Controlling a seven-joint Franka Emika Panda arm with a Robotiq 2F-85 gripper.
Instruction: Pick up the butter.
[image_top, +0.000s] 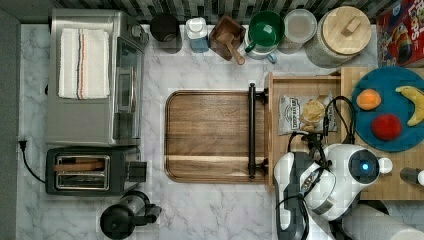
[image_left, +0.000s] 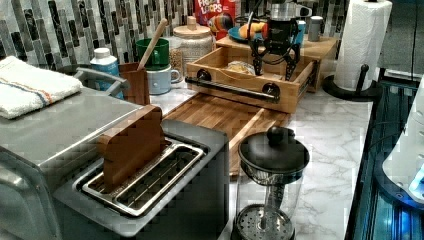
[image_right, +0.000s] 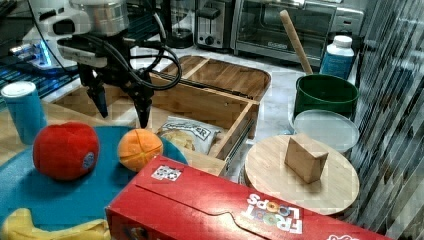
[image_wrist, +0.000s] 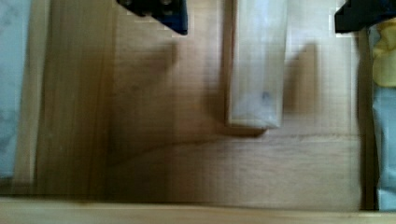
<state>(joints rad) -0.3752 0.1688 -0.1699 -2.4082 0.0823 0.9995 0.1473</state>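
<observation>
The fingers (image_wrist: 161, 14) are spread apart, and the butter (image_wrist: 256, 65) is seen lying between them on the floor of the wooden drawer (image_wrist: 74, 116), beside the chip bag (image_right: 187, 131). The approach is under way (nothing gripped yet); a straight descent, then closing, is called for.

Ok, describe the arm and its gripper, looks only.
The arm has glossy white rounded shells with black joint sections and a round cap with a glowing blue light. Black cables loop from the wrist up over the gripper. The gripper has a silvery cylindrical mount above a black body and two slim, black, tapering fingers with dark blue tips in the wrist view.
</observation>
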